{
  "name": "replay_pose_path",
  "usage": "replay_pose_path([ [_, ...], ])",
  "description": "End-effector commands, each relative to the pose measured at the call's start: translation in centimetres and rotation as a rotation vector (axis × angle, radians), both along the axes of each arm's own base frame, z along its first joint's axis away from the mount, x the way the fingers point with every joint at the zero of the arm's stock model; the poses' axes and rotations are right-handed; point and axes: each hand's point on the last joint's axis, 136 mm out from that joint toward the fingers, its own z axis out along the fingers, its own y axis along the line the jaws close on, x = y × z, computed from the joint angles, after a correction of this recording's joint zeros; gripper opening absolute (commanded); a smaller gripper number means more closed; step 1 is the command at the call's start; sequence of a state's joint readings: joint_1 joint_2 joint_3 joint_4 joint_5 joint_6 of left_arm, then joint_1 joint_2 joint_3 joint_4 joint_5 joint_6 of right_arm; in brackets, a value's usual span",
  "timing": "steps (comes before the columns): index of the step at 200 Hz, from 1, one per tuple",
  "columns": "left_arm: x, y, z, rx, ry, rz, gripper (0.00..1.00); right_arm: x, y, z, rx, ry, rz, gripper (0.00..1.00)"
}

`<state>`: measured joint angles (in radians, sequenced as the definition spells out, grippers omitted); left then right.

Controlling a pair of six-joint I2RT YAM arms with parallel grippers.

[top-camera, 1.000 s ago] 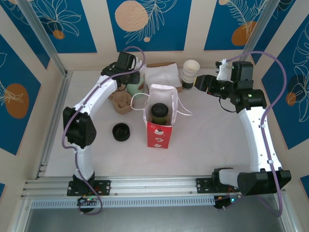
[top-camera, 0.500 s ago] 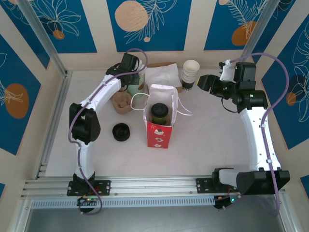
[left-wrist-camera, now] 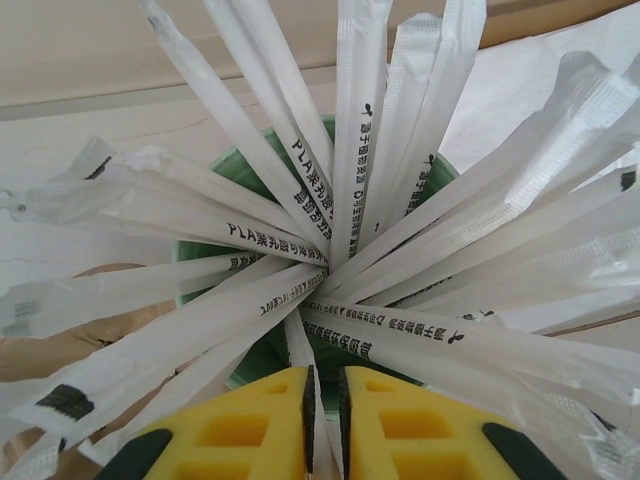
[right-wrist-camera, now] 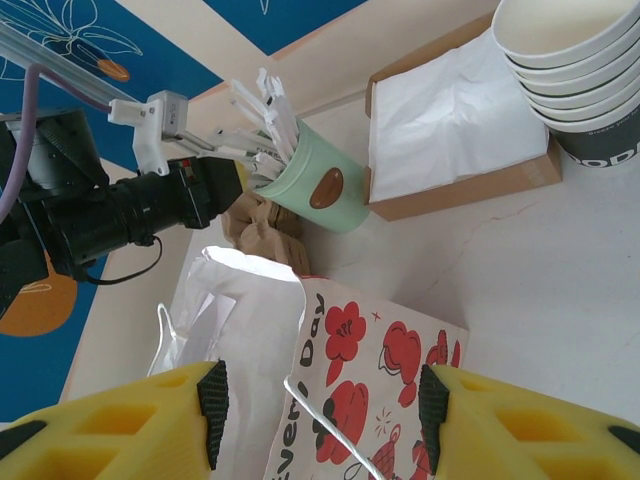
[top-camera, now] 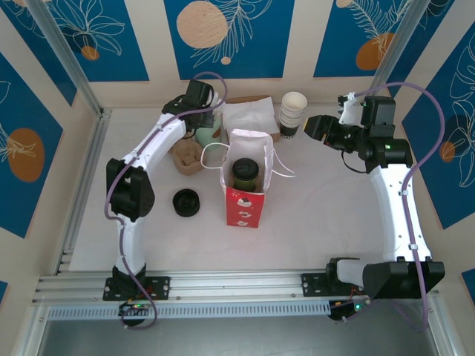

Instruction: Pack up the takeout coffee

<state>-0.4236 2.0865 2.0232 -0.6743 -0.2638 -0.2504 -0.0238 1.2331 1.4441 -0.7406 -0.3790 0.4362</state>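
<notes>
The worktop was plain white and bounded at its near edge by a metal rail. Walls of blue panels with orange discs and white leaf outlines enclosed the other three sides, with a metal post at each far corner. Two arms were mounted at the near edge. One red paper bag stood open near the middle of the worktop, and the takeout coffee stood upright inside it, black lid uppermost. One loose black lid lay flat to the bag's left, apart from it. Along the far edge were one green cup of paper-wrapped straws, one cardboard tray of white napkins and one stack of white paper cups, in that order from left to right. At least one brown moulded cup carrier lay just in front and to the left of the green cup; the exact number could not be told. The left gripper was over the green cup, its jaws almost together on one wrapped straw. The right gripper hung near the cup stack with its jaws well apart, holding nothing.
</notes>
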Motion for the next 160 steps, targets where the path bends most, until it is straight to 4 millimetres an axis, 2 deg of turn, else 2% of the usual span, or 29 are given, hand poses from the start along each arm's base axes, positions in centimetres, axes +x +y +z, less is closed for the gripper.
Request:
replay_pose_path([
  [1,-0.9,0.4,5.6,-0.008,-0.089,-0.011,0.15,-0.7,0.3,0.8,0.016,-0.024,0.032,0.56],
  [29,-3.6,-0.2,10.2,0.013,-0.155,-0.059,0.14,-0.9,0.5,0.9,0.023,-0.028,0.040,0.55],
  [75,-9.4,0.5,17.8,-0.019,-0.239,-0.109,0.14,-0.9,0.6,0.8,0.032,-0.031,0.041,0.55],
  [120,-15.4,0.2,24.9,-0.187,-0.352,-0.215,0.14,-1.0,0.6,0.9,0.034,-0.034,0.042,0.55],
  [145,-18.0,0.4,27.7,-0.246,-0.413,-0.241,0.13,-1.1,0.5,0.9,0.030,-0.042,0.038,0.55],
  [160,-18.7,0.3,27.8,-0.253,-0.408,-0.262,0.14,-1.1,0.5,0.9,0.031,-0.040,0.035,0.55],
])
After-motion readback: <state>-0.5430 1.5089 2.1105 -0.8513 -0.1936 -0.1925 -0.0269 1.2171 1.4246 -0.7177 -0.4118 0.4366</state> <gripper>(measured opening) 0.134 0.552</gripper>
